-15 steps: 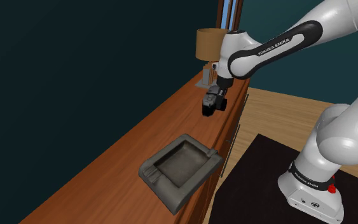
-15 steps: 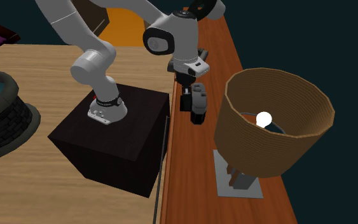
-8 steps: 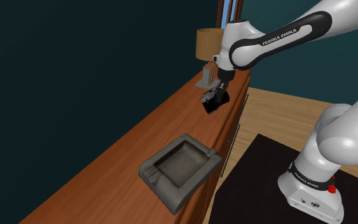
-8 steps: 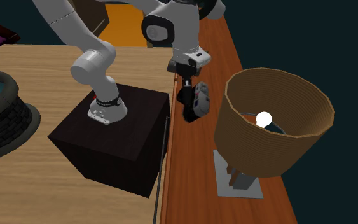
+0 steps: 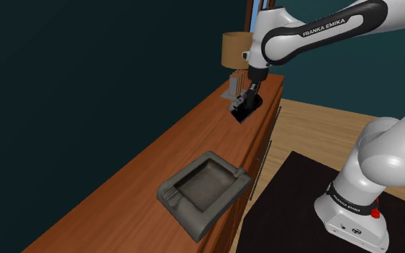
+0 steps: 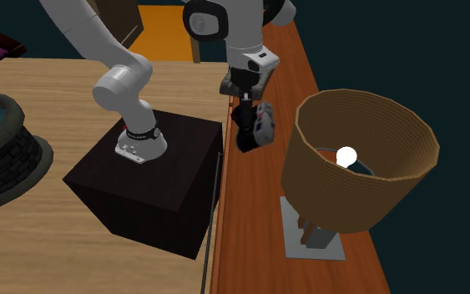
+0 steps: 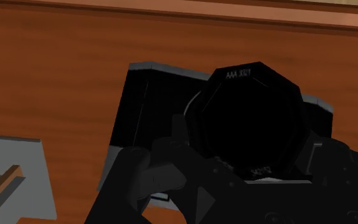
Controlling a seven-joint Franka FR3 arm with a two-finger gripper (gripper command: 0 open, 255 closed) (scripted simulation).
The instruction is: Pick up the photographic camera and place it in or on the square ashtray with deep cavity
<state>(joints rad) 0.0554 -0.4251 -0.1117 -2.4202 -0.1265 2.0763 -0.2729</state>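
Note:
The photographic camera (image 5: 241, 109), black with grey trim, hangs tilted in the air above the wooden sideboard (image 5: 157, 154), and my gripper (image 5: 248, 95) is shut on it from above. In the second exterior view the camera (image 6: 260, 125) shows its grey side, with the gripper (image 6: 245, 115) clasping it. The wrist view has the camera (image 7: 247, 121) close up, its round black lens facing me over the wood. The square grey ashtray (image 5: 204, 188) with a deep cavity sits on the sideboard well nearer the shoulder view's bottom, apart from the gripper.
A lamp with a brown shade (image 6: 358, 159) on a grey base (image 6: 310, 236) stands at the sideboard's far end beyond the gripper. The lamp base (image 7: 12, 175) also shows beside the camera. The black stand (image 6: 149, 188) sits on the wooden floor next to the sideboard.
The hand has risen with the camera, and the camera has tilted in the grip. The ashtray and lamp have not moved.

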